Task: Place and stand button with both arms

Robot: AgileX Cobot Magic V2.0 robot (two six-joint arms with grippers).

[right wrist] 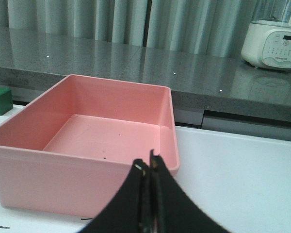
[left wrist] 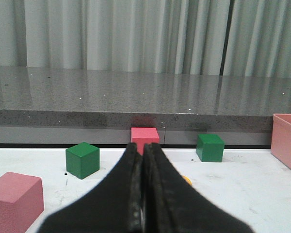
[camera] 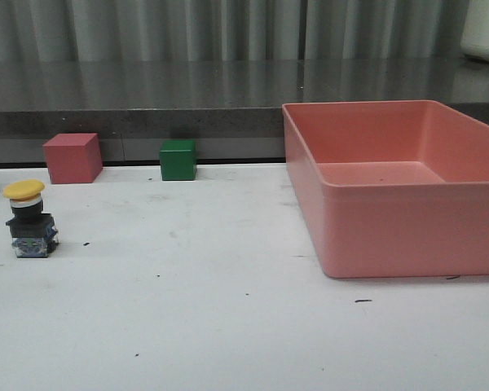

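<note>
The button [camera: 29,220] stands upright on the white table at the left, yellow cap on top, black collar and dark bluish base below. In the left wrist view only a sliver of its yellow cap [left wrist: 186,180] shows beside the fingers. My left gripper [left wrist: 143,150] is shut and empty, high over the table behind the button. My right gripper [right wrist: 149,164] is shut and empty, just in front of the pink bin's near wall. Neither gripper shows in the front view.
A large pink bin [camera: 375,212] fills the right of the table, also in the right wrist view [right wrist: 34,165]. A red cube [camera: 72,157] and a green cube [camera: 178,159] stand at the back edge. More cubes show in the left wrist view: green [left wrist: 82,159], pink [left wrist: 14,201]. A white appliance [right wrist: 274,43] sits on the counter.
</note>
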